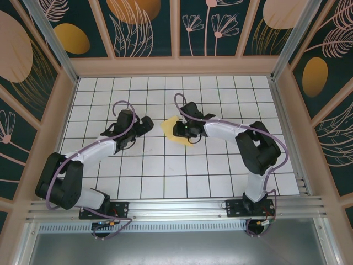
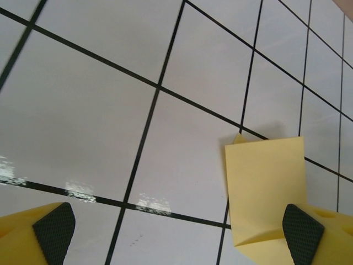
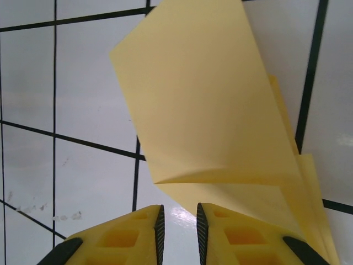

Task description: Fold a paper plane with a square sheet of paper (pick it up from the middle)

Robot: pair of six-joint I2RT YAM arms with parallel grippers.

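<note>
The square sheet of paper (image 1: 172,127), thin plain yellow stock, lies near the middle of the tiled tabletop (image 1: 165,176), a little nearer its far edge than its near one, and it is already folded over on itself: the right wrist view shows an upper flap (image 3: 204,94) rising off the layers beneath, so the crease looks soft rather than pressed flat. Paper like this is very light, limp and easily dented; it will likely slide on the glossy tiles and spring open again. A pinch on a free folded edge, or on the lifted flap, should therefore serve better than a push on the flat face. The right gripper (image 1: 183,132) sits directly over the paper, its jaws parted by only a narrow slit. Tile seems to show through that slit, though the close view leaves some doubt whether a layer is caught. The left gripper (image 1: 144,126) waits just beside the paper on its left with its jaws spread wide and empty, one pad (image 2: 302,232) in front of the paper's nearest corner. Nothing else lies on the tabletop; only the two arms' purple cables (image 1: 124,105) and the painted walls (image 1: 33,83), well apart from the work, are around.
</note>
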